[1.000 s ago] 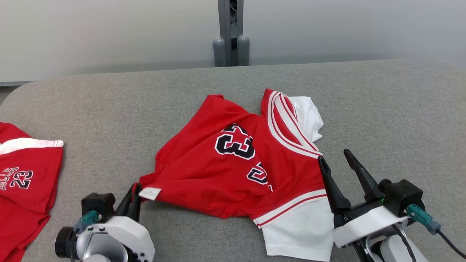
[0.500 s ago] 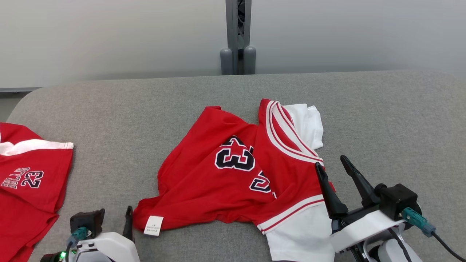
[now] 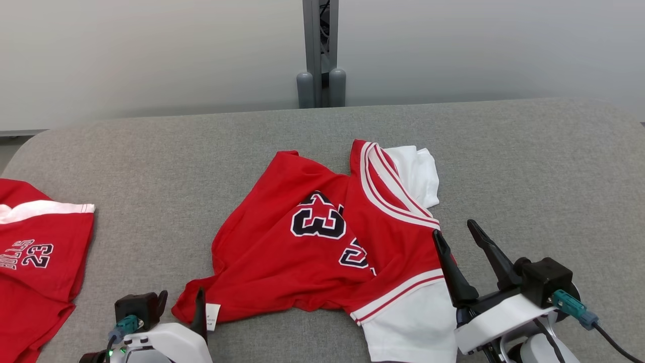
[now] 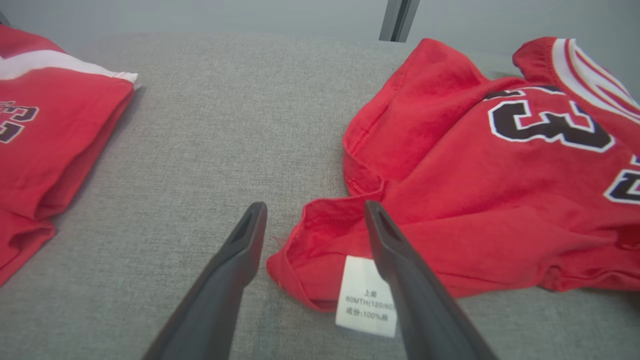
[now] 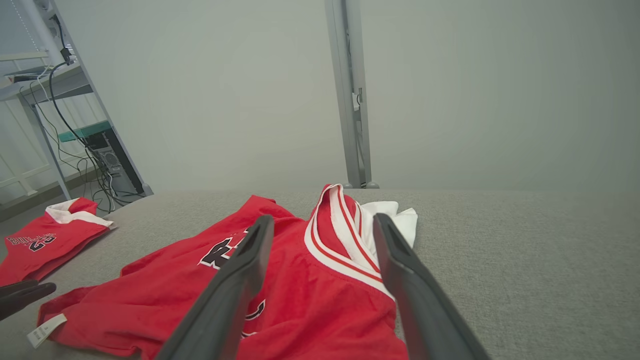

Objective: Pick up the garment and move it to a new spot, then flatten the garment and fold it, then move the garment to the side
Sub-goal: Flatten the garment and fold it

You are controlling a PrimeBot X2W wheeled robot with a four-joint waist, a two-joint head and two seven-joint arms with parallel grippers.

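Crumpled red jersey (image 3: 322,252) in the middle of the grey surface (image 3: 529,166), labelled corner between the fingers of the open left gripper (image 4: 315,207). Right gripper (image 3: 453,229) open too, over the striped edge. Second jersey (image 3: 40,252) far left; grey post (image 3: 320,50), pale wall (image 3: 151,50) behind.

Bright, soft, even light; the jersey (image 3: 322,252) throws a thin shadow on the grey surface (image 3: 151,161). Wrist views stretch and soften toward the edges.
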